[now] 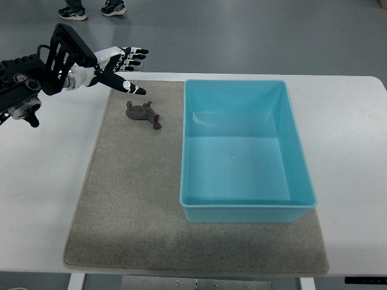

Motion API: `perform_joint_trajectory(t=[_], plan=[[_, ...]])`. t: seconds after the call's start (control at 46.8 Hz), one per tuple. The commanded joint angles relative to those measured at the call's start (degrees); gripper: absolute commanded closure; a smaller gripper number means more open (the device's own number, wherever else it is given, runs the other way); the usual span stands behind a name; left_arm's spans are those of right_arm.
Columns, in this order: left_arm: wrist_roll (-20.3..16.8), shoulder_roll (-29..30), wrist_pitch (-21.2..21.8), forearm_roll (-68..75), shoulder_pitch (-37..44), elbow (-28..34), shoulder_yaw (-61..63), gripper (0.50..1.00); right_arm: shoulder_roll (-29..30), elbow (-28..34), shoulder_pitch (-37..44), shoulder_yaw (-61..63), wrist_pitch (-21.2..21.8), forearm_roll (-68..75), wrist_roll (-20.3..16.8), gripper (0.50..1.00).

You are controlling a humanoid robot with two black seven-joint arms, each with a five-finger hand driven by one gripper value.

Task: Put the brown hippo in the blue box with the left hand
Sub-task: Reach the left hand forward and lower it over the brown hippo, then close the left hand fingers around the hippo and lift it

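1. Nearest to the camera is the front edge of the white table (36, 199), and on it lies a grey felt mat (127, 217) that covers most of the working area. I judge that the mat is there to give a soft surface with some grip, so that small things do not slide.

2. On the right half of the mat stands the blue box (243, 210), open at the top and with nothing inside it. Its left wall is near the toy, so the way for carrying is short.

3. Farther back, on the mat and just left of the box's far corner, lies the brown hippo (143, 113). It seems to rest on its side with the head toward the box, but it is small here and I cannot be sure of the pose. It is not touching the box.

4. Up and to the left of the hippo is the left hand (121, 67), whose arm comes in from the left edge. The fingers are stretched out and apart, and they hold nothing; the thumb points down toward the toy. The hand is near the hippo but not on it, which suits an approach for grasping, so the placing is not yet begun.

5. At the far edge, on the floor, a person's shoes (94, 9) show.
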Motion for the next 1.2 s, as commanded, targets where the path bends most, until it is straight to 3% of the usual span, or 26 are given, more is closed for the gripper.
perform_joint_trajectory(t=[0.0, 0.556, 1.176], plan=[[0.0, 0.37, -1.69, 5.03, -0.06, 0.08, 0.09, 0.504, 0.0, 0.0, -0.02, 0.0, 0.0, -0.01, 0.03, 0.564], [-1.14, -0.07, -1.78, 31.84, -1.46, -2.73, 0.0, 0.504, 0.0, 0.0, -0.02, 0.0, 0.0, -0.01, -0.06, 0.564], [-1.58, -3.94, -1.51, 38.44, -0.58, -1.94, 0.09, 0.51, 0.0, 0.0, -0.02, 0.0, 0.0, 0.07, 0.03, 0.564]])
